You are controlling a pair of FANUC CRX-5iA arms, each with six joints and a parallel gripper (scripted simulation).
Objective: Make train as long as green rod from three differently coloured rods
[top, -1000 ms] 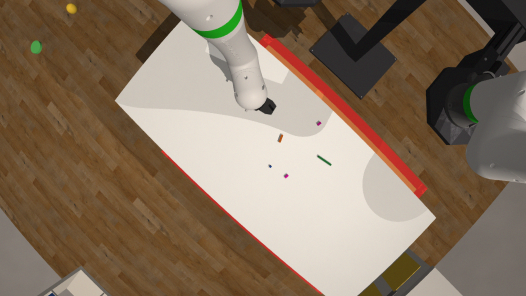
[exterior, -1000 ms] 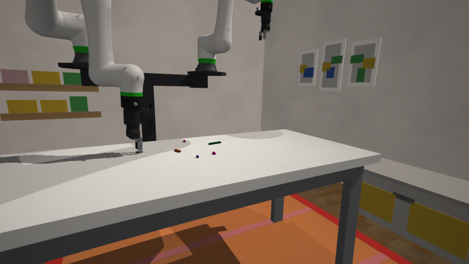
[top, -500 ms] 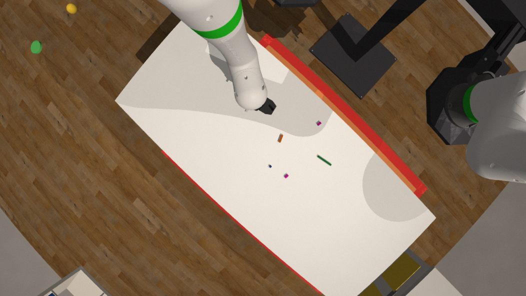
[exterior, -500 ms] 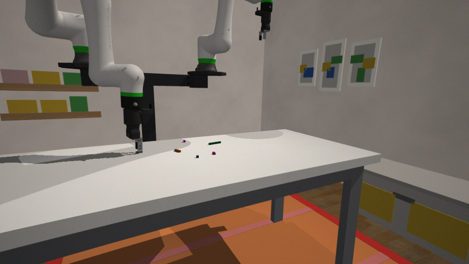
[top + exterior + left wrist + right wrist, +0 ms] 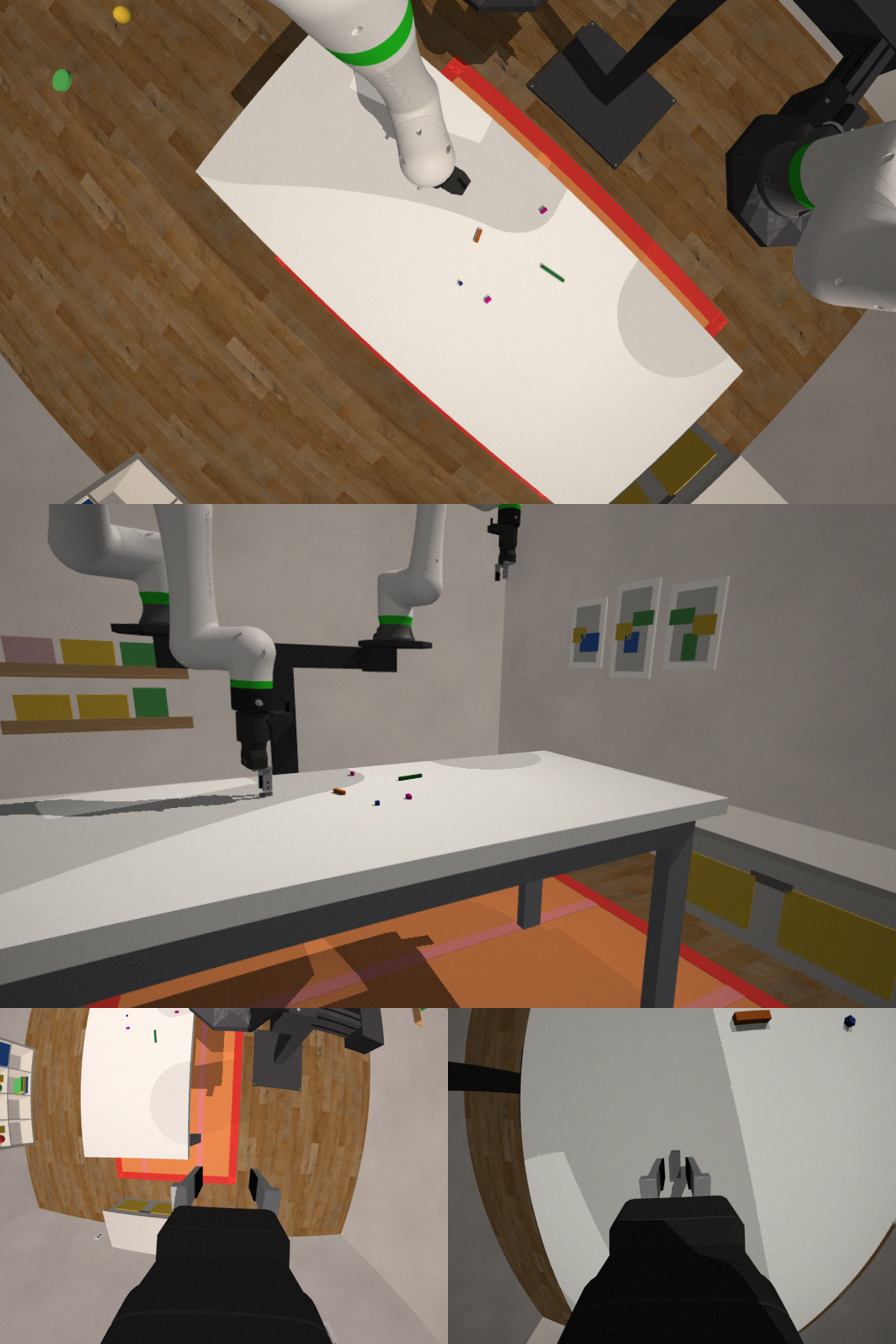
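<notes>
1. Green rod point(image 5: 552, 272) point(image 5: 410, 776) point(image 5: 155, 1036) lies flat on the broad white counter point(image 5: 564, 388) point(image 5: 501, 804) point(image 5: 126, 1098) point(image 5: 809, 1153), well apart from the orange and grey rods.
2. White with green bands, the right arm point(image 5: 410, 94) point(image 5: 187, 566) reaches down over the counter's shaded part, while the left arm point(image 5: 852, 213) point(image 5: 426, 553) holds its wrist high, off to the side.
3. The left claw point(image 5: 502, 574) point(image 5: 226, 1177) is wide open and grips nothing, raised well above counter level.
4. The right claw point(image 5: 462, 183) point(image 5: 265, 789) point(image 5: 675, 1167) is partly open, pointing down low over the counter, its fingers set to either side of the grey rod in the wrist view; whether they touch it cannot be told.
5. The orange rod point(image 5: 478, 235) point(image 5: 338, 791) point(image 5: 751, 1017) lies flat in the light, just outside the shadow's edge.
6. The grey rod point(image 5: 266, 793) point(image 5: 674, 1165) rests in shade under the right claw, ungripped; the arm hides it from the top view.
7. Two short pieces share one colour: a magenta rod point(image 5: 542, 209) point(image 5: 352, 773) point(image 5: 176, 1011) in shade near the counter's long edge, and a second magenta rod point(image 5: 487, 299) point(image 5: 408, 796) point(image 5: 127, 1027) in the light.
8. Smallest of all, the blue rod point(image 5: 459, 283) point(image 5: 376, 803) point(image 5: 127, 1015) point(image 5: 850, 1021) sits near the second magenta rod, the two apart.
</notes>
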